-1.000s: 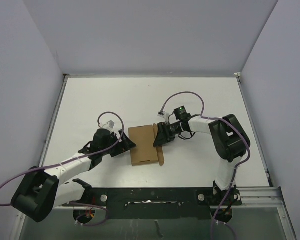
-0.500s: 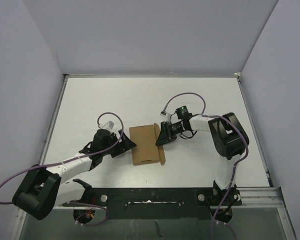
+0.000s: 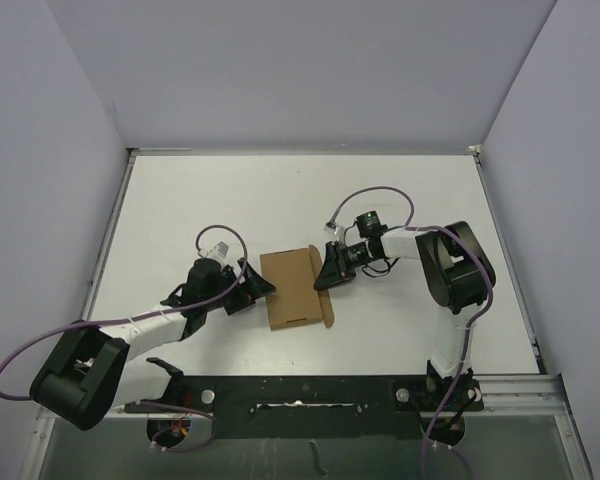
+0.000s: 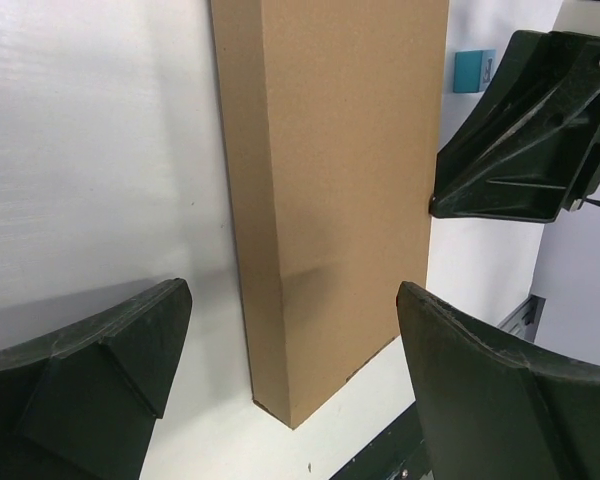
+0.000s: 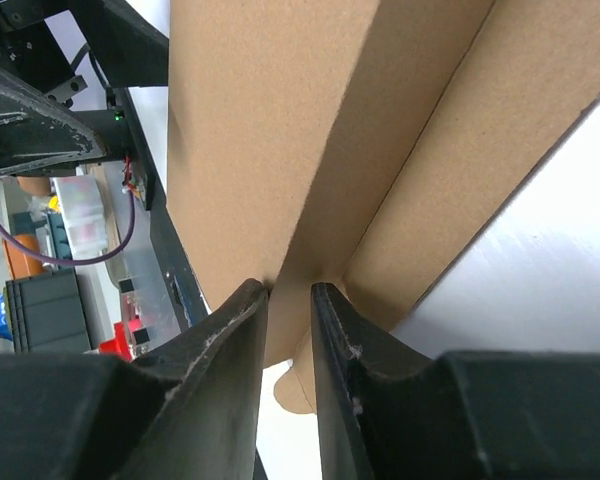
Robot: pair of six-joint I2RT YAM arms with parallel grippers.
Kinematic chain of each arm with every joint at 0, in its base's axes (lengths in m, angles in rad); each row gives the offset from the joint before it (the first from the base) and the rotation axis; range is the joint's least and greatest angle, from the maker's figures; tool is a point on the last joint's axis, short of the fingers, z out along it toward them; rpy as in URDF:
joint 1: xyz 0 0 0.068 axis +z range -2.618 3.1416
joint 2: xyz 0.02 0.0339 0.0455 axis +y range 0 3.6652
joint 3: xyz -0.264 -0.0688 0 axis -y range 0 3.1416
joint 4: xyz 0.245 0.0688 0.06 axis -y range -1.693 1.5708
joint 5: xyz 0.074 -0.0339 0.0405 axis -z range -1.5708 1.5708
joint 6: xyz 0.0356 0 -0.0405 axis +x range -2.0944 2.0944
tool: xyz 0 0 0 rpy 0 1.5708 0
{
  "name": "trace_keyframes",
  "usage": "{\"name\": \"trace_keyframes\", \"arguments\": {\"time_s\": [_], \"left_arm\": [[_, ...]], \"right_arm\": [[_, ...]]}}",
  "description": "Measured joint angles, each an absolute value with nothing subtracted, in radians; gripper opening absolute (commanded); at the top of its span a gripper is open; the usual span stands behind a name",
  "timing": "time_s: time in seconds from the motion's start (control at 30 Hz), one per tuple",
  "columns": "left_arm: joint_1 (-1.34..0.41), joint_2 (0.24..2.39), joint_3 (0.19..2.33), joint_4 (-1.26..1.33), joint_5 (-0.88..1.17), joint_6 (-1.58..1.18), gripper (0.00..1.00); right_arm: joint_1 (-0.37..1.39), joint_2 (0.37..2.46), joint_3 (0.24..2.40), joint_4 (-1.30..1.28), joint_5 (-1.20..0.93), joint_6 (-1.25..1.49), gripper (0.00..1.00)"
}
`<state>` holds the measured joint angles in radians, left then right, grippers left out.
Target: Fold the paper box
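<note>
One paper box, a slim brown cardboard slab, lies flat in the middle of the bench, between the arms. Its inside is hidden. A small blue cube sits outside it, near the right gripper, whose narrow jaws pinch the flap along the box's right edge. The left gripper, jaws wide, holds nothing beside the left edge. Pulling the flap without a counter-hold could drag the box or tear the crease.
</note>
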<state>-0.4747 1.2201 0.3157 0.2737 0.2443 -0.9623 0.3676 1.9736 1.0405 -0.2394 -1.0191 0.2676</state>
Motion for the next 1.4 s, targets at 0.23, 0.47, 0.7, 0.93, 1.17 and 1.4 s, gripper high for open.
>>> {"name": "trace_keyframes", "arguments": {"time_s": [0.23, 0.47, 0.7, 0.93, 1.17, 1.4], "left_arm": [[-0.474, 1.255, 0.316, 0.313, 0.254, -0.978, 0.84], [-0.474, 1.283, 0.316, 0.349, 0.27, -0.985, 0.84], [-0.474, 1.295, 0.316, 0.365, 0.276, -0.985, 0.83], [-0.474, 1.322, 0.32, 0.389, 0.282, -0.984, 0.75], [-0.49, 1.34, 0.361, 0.33, 0.262, -0.955, 0.7], [-0.517, 1.346, 0.389, 0.287, 0.233, -0.926, 0.69]], "right_arm": [[0.36, 1.976, 1.041, -0.233, -1.029, 0.267, 0.4], [0.369, 1.976, 1.041, -0.217, -1.029, 0.267, 0.42], [0.387, 1.975, 1.041, -0.217, -1.03, 0.267, 0.42], [0.387, 1.972, 1.041, -0.201, -1.033, 0.275, 0.45], [0.39, 1.972, 1.041, -0.195, -1.033, 0.279, 0.46], [0.414, 1.972, 1.05, -0.218, -0.999, 0.262, 0.37]]}}
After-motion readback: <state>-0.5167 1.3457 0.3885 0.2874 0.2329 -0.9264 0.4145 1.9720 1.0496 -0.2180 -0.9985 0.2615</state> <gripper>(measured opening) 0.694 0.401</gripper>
